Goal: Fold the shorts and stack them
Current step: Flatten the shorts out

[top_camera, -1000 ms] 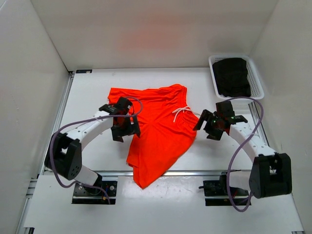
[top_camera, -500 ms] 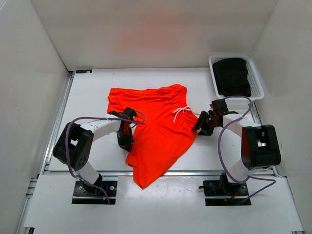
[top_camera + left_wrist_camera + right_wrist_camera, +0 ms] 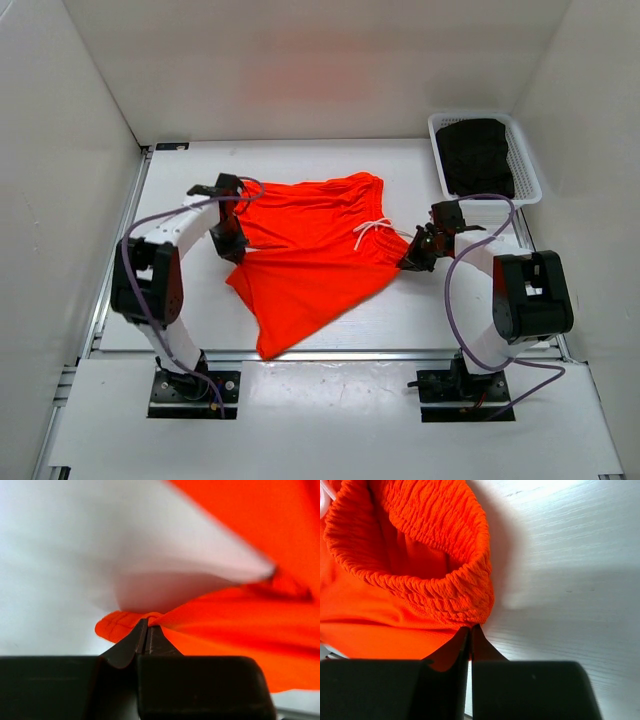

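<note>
Still early, by the look of things: no finished fold, nothing stacked. Lying left of the white basket [image 3: 529,176] and nearer the arms, well apart from it, on the table [image 3: 440,310]: the shorts [image 3: 315,255], mostly spread out, one leg reaching away from the basket, the other angling down toward the near edge. Clamped shut with the left gripper [image 3: 230,242] on a hemmed edge at the side far from the basket, thin cloth bunched between the tips and lifted a little off the surface. Closed too with the right gripper [image 3: 411,263], at the waistband [image 3: 420,587] end nearest the basket, apparently nipping only a sliver of fabric there. Left to do, judging from this: fold over, flatten, set in place, perhaps by the dark cloth [image 3: 477,158] inside the basket. Bright neon orange, thin and limp, creased in the middle; gathered, crinkly elastic at the waist, with a white drawstring [image 3: 372,231] looped on top.
</note>
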`<state>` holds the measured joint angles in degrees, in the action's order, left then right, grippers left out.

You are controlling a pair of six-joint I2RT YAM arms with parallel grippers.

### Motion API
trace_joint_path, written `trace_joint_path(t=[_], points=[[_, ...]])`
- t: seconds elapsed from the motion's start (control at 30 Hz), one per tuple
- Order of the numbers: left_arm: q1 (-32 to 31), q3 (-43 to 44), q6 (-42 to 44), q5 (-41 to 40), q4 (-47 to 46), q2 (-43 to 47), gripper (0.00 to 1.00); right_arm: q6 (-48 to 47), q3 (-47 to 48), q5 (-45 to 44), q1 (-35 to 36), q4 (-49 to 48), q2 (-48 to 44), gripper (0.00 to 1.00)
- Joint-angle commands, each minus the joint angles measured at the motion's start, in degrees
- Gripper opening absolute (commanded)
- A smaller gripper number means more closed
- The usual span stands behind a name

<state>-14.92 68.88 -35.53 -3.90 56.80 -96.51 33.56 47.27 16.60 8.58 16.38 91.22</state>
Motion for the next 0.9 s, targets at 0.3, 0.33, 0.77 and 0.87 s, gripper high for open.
trace_joint_path(t=[0.3,0.33,0.77,0.87], points=[[12.8,29.8,6.8,-7.6,9.3,-24.7,0.14,18.6,3.3,-16.9,17.1,1.9,-4.3,0.33],[12.8,31.4,6.8,-7.6,10.0,-24.7,0.26,18.6,4.0,-17.7,17.7,2.6,-4.3,0.49],[15.7,-1.5,-3.5,2.9,7.4,15.2,0.85,13.0,-1.9,-17.2,12.3,8.2,-19.8,0.84],[13.9,-15.2,-11.2,8.1,5.2,22.4,0.85,12.2,-1.9,-16.4,10.9,8.8,-21.2,0.84]])
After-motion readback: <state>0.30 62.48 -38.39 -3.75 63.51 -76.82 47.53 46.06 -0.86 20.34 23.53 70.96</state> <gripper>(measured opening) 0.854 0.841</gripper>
